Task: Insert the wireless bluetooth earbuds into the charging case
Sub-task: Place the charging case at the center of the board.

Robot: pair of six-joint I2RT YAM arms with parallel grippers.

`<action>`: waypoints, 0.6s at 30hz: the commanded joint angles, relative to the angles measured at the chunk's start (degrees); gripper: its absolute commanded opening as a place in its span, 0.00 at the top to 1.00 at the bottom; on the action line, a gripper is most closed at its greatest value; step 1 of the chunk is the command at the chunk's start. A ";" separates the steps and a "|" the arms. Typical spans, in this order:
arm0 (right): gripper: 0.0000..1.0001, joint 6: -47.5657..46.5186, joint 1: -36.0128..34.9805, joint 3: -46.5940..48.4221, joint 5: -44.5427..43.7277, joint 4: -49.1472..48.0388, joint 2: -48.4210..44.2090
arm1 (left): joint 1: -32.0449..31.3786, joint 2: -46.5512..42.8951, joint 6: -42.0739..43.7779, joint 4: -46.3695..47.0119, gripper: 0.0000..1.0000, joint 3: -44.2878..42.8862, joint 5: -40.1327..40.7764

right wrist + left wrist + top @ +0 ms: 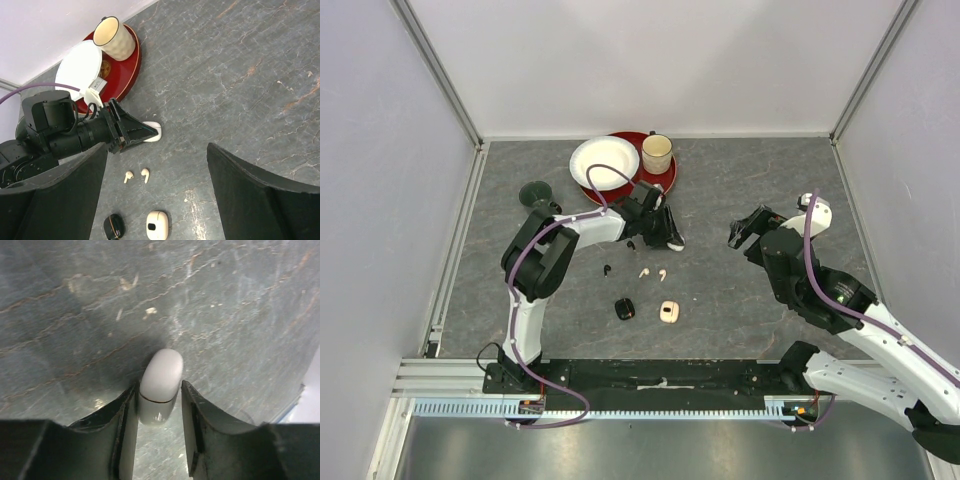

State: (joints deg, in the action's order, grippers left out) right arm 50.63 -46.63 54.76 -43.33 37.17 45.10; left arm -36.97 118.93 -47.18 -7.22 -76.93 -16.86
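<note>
Earbuds [145, 174] not inserted yet: two tiny pale glossy stemmed ones lie loose mid-worktop, just beyond a black case [624, 309] and a pale case [668, 313] toward the near edge. Farther, left gripper [159, 390] pinches a smooth rounded white case [162, 365], seam closed. Right gripper [740, 233] gapes, empty. All insertion remains.

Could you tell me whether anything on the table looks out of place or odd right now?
Nothing looks spilled or damaged. Two beige earbuds lie loose on the table, outside the beige case near them, and the white case lies shut between the fingers of the left end effector.
</note>
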 commanded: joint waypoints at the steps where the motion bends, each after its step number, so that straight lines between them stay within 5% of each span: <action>1: 0.13 -0.18 -0.04 -0.45 0.61 -1.66 0.07 | 0.06 -2.13 4.10 -5.61 0.52 -0.51 5.08; 10: 0.13 -0.53 0.05 -0.45 1.14 -1.92 -0.10 | 0.06 -4.15 5.78 -7.10 0.41 -0.25 7.19; 18: 0.12 -1.23 0.05 -0.71 1.93 -2.45 0.60 | -1.35 -17.74 9.11 -7.54 0.20 4.94 15.97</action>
State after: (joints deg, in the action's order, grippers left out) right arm 50.57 -46.63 54.76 -42.06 36.86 45.28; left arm -37.19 111.68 -42.68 -13.96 -73.80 -7.57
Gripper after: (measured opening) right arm 0.874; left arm 0.720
